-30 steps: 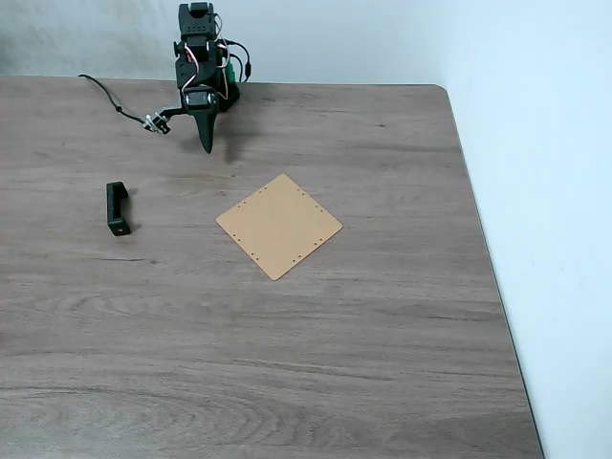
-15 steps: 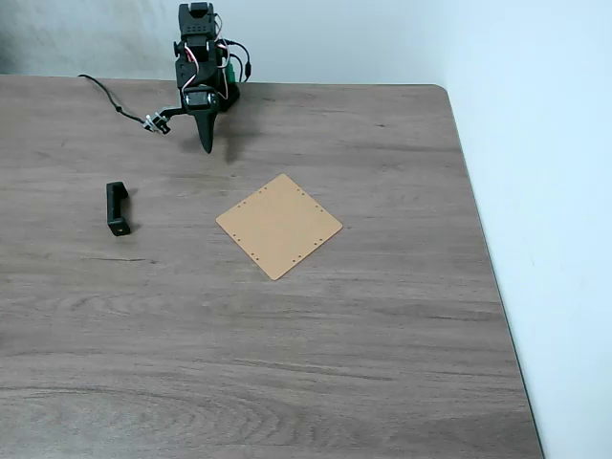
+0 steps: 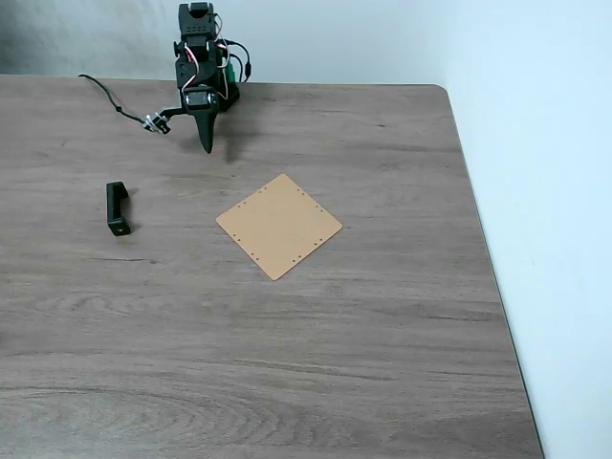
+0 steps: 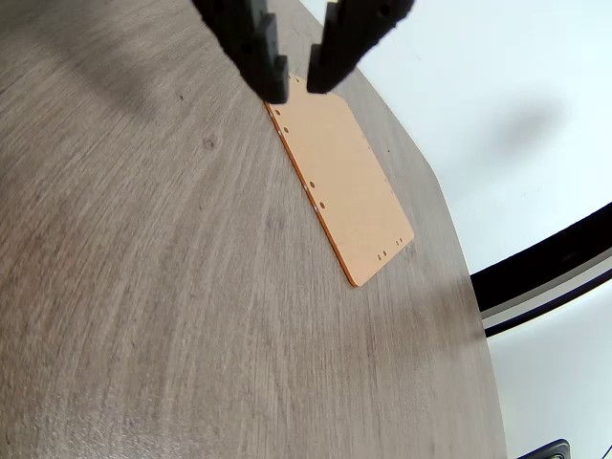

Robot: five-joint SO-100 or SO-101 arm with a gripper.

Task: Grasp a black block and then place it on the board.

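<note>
The black block [image 3: 116, 208] lies on the wood table at the left in the fixed view, lengthwise toward the camera. The tan board [image 3: 278, 226] lies flat near the table's middle, turned like a diamond. My arm stands folded at the back edge, and my gripper [image 3: 206, 146] points down at the table, far from the block and behind the board. In the wrist view the gripper [image 4: 296, 88] enters from the top. Its jaws are all but together, with a thin slit between them and nothing held. The board [image 4: 344, 172] lies just beyond them.
A thin cable [image 3: 110, 100] trails left from the small camera by my gripper along the back of the table. The table's right edge [image 3: 483, 258] runs beside a white floor. In the wrist view a dark strip [image 4: 545, 263] crosses the floor past the table edge.
</note>
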